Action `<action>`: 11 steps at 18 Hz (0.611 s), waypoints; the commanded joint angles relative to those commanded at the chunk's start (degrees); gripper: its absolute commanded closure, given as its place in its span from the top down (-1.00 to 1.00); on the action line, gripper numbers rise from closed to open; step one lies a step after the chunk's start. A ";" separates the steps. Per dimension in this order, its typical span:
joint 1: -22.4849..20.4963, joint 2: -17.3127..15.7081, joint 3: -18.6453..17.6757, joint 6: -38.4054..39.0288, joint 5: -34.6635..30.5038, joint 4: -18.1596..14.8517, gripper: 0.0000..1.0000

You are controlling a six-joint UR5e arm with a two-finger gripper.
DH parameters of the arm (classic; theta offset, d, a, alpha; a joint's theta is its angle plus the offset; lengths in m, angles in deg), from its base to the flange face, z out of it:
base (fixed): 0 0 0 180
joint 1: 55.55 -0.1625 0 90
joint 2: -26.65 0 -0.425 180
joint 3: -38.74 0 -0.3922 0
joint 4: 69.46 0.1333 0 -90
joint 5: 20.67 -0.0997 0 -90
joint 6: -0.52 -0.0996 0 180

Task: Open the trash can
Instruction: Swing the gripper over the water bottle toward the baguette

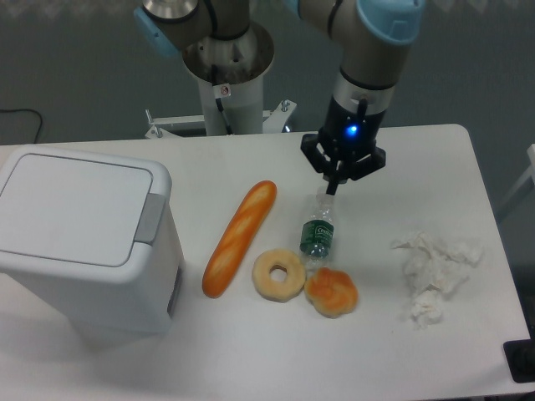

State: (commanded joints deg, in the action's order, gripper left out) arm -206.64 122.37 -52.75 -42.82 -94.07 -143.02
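The trash can (79, 242) is a large white bin at the left of the table. Its flat lid (71, 205) lies closed, with the grey push-tab (150, 217) on its right edge. My gripper (332, 189) hangs well to the right of the can, just over the cap end of a small water bottle (318, 230). Its fingers come together in a single point with nothing between them. A blue light glows on the wrist.
A baguette (240, 237) lies between the can and the bottle. A bagel (278, 274) and a bun (331, 291) sit in front of the bottle. Crumpled white tissue (433, 276) lies at the right. The robot's base (227, 67) stands behind the table.
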 joint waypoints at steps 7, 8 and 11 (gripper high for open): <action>2.19 -0.88 1.67 7.90 5.54 0.26 -0.82; 2.98 -0.88 2.19 9.22 5.80 0.26 -0.82; 5.36 -0.71 4.21 12.65 6.85 0.35 -0.82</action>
State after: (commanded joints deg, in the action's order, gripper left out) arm -201.28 121.66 -48.54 -30.16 -87.21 -142.67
